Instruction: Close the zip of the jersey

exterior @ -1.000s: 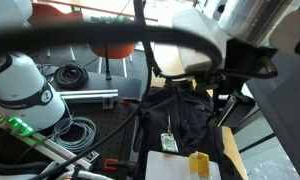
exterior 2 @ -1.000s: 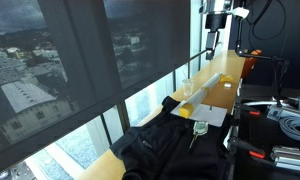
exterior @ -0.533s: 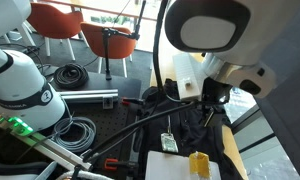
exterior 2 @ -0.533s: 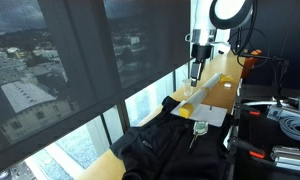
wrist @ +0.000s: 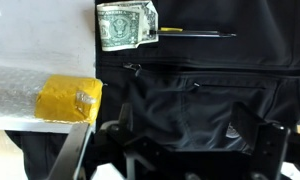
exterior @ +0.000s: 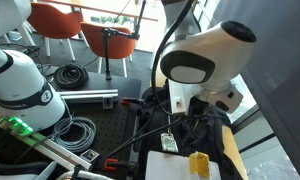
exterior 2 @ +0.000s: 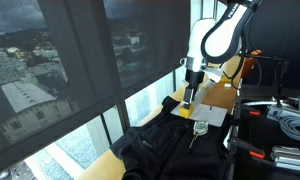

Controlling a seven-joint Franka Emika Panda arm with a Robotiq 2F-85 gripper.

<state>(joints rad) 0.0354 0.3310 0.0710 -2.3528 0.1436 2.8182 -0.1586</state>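
A black jersey (exterior: 158, 125) is seen lying rumpled on a bench (exterior 2: 220, 95) beside a large window (exterior 2: 80, 70), in both exterior views. In the wrist view most of the frame is filled by its dark folds. A banknote (wrist: 125, 25) is laid at the jersey's edge, beside a white sheet (wrist: 40, 40), and the yellow-taped end of a long bubble-wrapped roll rests on that sheet. The claw (wrist: 175, 150) is held over the jersey, spread wide, with nothing gripped.
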